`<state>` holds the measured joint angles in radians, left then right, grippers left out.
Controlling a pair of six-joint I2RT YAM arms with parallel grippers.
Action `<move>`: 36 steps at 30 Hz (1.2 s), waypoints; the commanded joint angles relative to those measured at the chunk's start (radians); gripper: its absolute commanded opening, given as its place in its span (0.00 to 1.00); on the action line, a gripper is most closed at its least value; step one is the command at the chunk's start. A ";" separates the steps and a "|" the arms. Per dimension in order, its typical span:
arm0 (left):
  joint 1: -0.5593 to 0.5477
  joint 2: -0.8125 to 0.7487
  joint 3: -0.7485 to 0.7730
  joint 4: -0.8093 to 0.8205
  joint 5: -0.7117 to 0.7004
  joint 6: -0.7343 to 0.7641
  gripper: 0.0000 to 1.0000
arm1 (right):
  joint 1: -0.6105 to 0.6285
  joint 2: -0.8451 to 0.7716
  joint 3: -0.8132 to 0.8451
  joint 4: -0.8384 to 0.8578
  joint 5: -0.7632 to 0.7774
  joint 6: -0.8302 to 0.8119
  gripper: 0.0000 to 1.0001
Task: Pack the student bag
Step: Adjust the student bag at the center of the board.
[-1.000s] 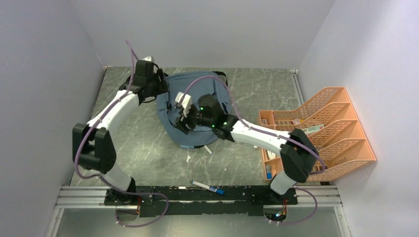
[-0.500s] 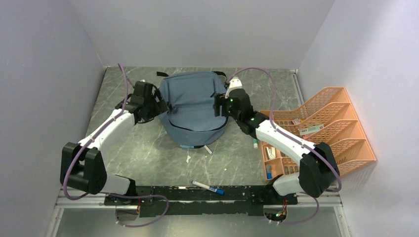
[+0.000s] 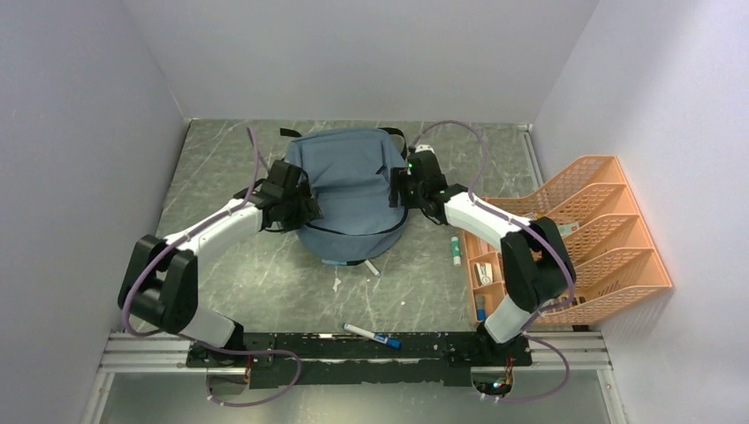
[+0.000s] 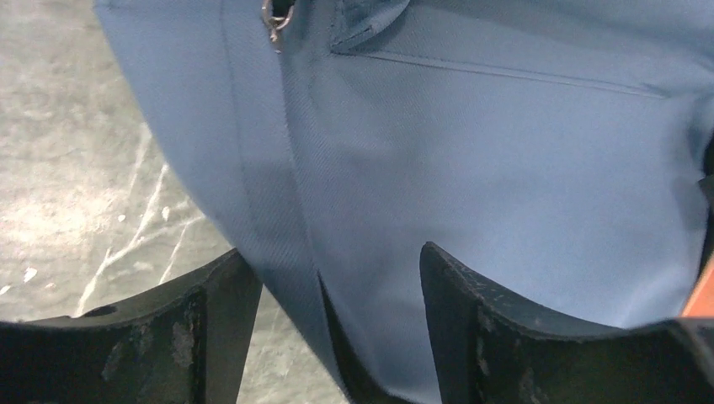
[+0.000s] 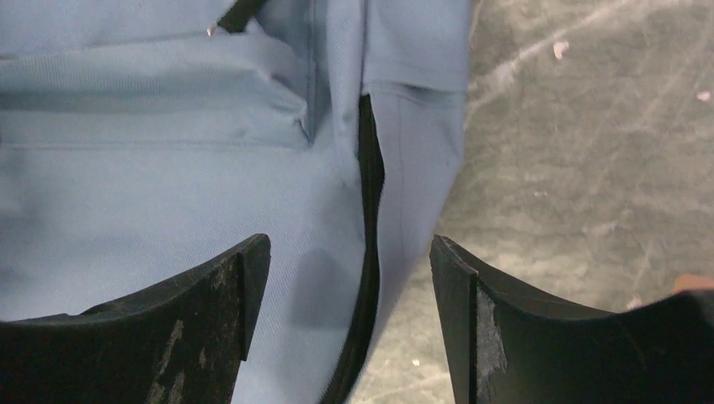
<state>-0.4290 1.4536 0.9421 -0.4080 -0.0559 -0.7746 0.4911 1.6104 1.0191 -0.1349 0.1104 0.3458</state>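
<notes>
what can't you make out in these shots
All views: inside of the bag, hidden by its own fabric.
Top view: items in the rack, too small to name.
Top view: pale stick at the bag's near edge, partly under it.
Top view: print on the marker, too small.

orange mesh rack [image 3: 636, 274] at right, blue-capped marker [image 3: 371, 335] near front, marbled grey table [image 3: 265, 283]

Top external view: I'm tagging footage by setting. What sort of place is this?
Likely a robot test cell: bare walls box in a marbled table, two arms bolted to a rail, a student bag and orange rack laid out.
</notes>
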 commanded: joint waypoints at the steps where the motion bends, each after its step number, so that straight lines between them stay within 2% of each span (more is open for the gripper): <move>1: -0.008 0.075 0.064 0.031 0.047 0.015 0.66 | -0.009 0.071 0.102 0.007 -0.006 0.007 0.74; 8: -0.007 0.123 0.104 0.075 0.142 0.058 0.16 | -0.030 0.180 0.188 -0.013 0.043 -0.016 0.74; 10: -0.007 0.140 0.139 0.068 0.156 0.065 0.06 | -0.044 0.191 0.208 -0.007 0.041 -0.018 0.74; 16: 0.004 0.202 0.343 0.000 0.105 0.112 0.05 | -0.094 0.222 0.298 -0.010 0.036 -0.023 0.74; 21: 0.079 0.273 0.499 -0.077 0.086 0.179 0.05 | -0.139 0.281 0.388 -0.020 -0.038 -0.025 0.71; 25: 0.163 0.338 0.561 -0.141 0.018 0.241 0.05 | -0.147 0.352 0.474 -0.041 -0.079 -0.027 0.70; 28: 0.223 0.399 0.606 -0.159 0.045 0.291 0.05 | -0.148 0.405 0.525 -0.037 -0.118 -0.011 0.70; 32: 0.246 0.488 0.664 -0.192 -0.013 0.376 0.06 | -0.147 0.491 0.593 -0.031 -0.161 -0.005 0.71; 34: 0.262 0.530 0.679 -0.220 -0.033 0.388 0.16 | -0.147 0.539 0.647 -0.057 -0.154 -0.019 0.72; 36: 0.282 0.546 0.665 -0.228 -0.001 0.377 0.35 | -0.148 0.583 0.709 -0.069 -0.144 -0.036 0.73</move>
<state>-0.1749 1.9686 1.5784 -0.6109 -0.0261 -0.4480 0.3466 2.1273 1.6276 -0.1703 -0.0223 0.3325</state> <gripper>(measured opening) 0.214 0.720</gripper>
